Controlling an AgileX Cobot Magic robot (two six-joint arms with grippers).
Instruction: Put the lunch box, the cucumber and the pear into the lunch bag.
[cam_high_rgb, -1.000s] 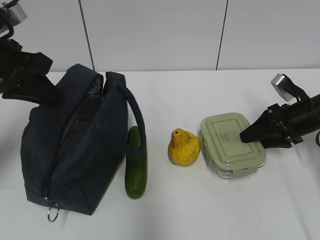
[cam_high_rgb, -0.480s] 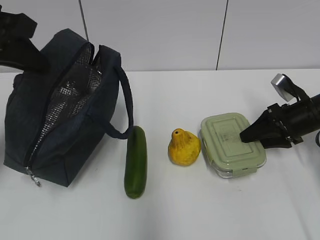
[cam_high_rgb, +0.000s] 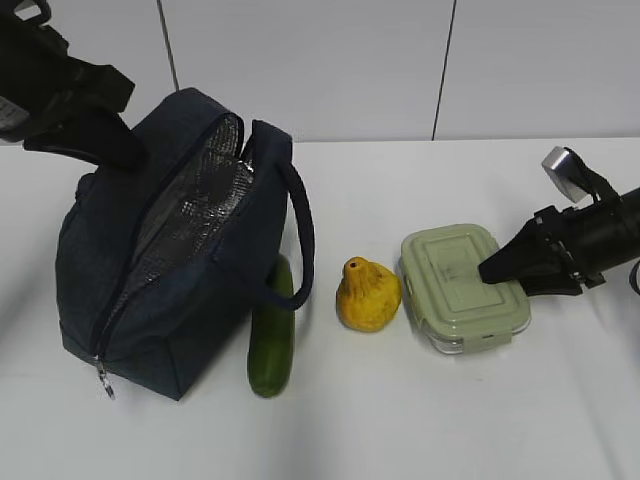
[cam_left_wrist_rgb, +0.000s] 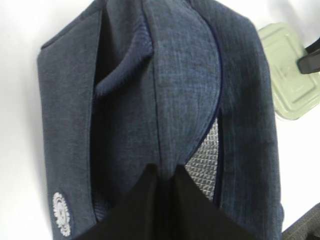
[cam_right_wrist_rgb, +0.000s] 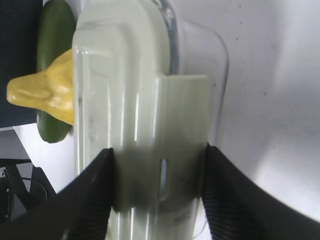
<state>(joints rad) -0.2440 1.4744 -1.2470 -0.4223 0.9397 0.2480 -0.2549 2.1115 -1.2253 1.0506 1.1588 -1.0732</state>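
Left gripper (cam_left_wrist_rgb: 165, 175) pinching the unzipped lunch bag (cam_high_rgb: 170, 260), whose white oval patch (cam_left_wrist_rgb: 60, 214) is illegible; right gripper (cam_right_wrist_rgb: 157, 155) spread across the lunch box (cam_high_rgb: 465, 288).

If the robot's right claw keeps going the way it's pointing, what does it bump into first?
Probably the lunch box. The right gripper points left with jaws either side of the box's end, seemingly squeezing. Past the box sits the pear.
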